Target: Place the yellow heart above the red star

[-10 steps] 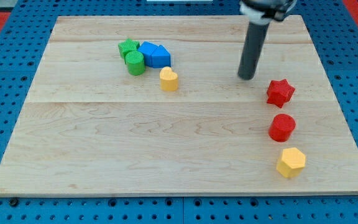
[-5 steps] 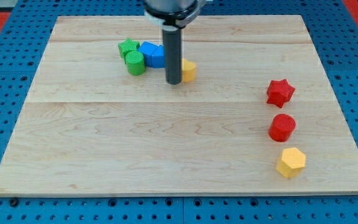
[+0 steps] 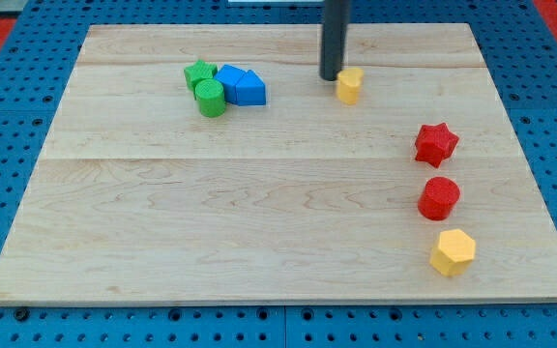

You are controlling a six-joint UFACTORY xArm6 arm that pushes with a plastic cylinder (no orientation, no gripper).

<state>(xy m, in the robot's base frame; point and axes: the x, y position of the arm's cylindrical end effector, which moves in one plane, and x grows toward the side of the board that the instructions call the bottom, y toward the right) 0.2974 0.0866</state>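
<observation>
The yellow heart (image 3: 350, 85) lies on the wooden board in the upper middle. My tip (image 3: 332, 77) stands just at its left side, touching or nearly touching it. The red star (image 3: 436, 143) lies at the view's right, lower than the heart and well to its right. The rod runs up out of the view's top.
A red cylinder (image 3: 439, 198) and a yellow hexagon (image 3: 452, 252) lie below the red star. At the upper left sits a cluster: a green star (image 3: 197, 72), a green cylinder (image 3: 210, 98) and two blue blocks (image 3: 241, 85). The board (image 3: 259, 232) is edged by blue pegboard.
My tip swung left to the yellow heart's left side, then pushed it right and up. The heart has moved from beside the blue blocks toward the upper middle. Other blocks have not moved.
</observation>
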